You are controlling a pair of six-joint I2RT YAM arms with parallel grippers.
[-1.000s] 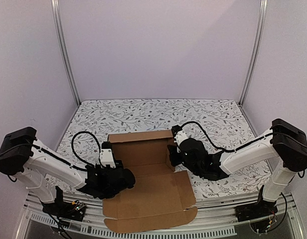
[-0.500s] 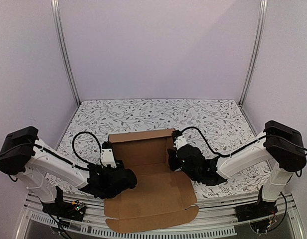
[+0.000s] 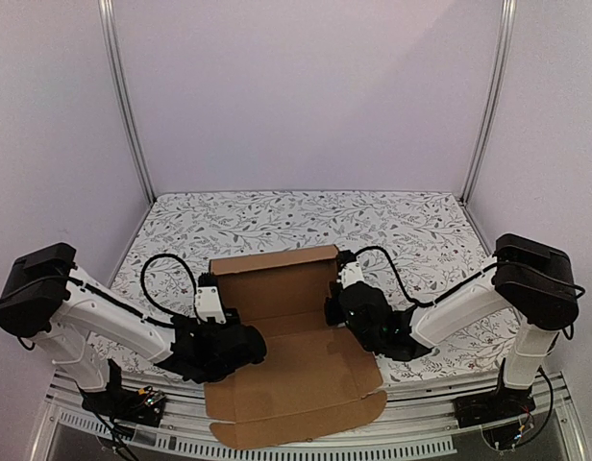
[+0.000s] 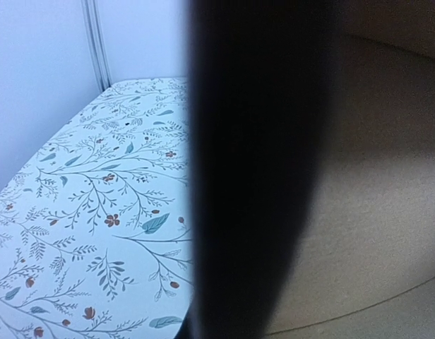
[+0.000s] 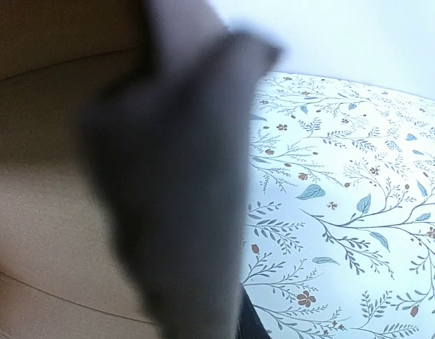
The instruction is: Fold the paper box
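While the paper box (image 3: 296, 370) is lying part-folded at the near edge of the table (image 3: 277, 216), the left gripper (image 3: 240, 344) is sitting closed at its left flap; whether the right gripper (image 3: 342, 309) is gripping I cannot tell; light, stiff card is probably wanting flap-edge holds

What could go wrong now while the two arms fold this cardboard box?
1. The paper box lays its near flap past the table edge, so a push could slide it off.
2. The right gripper and left gripper sit at opposite sides; uneven force may twist the sheet.
3. Only the back panel stands up; it could fall flat.
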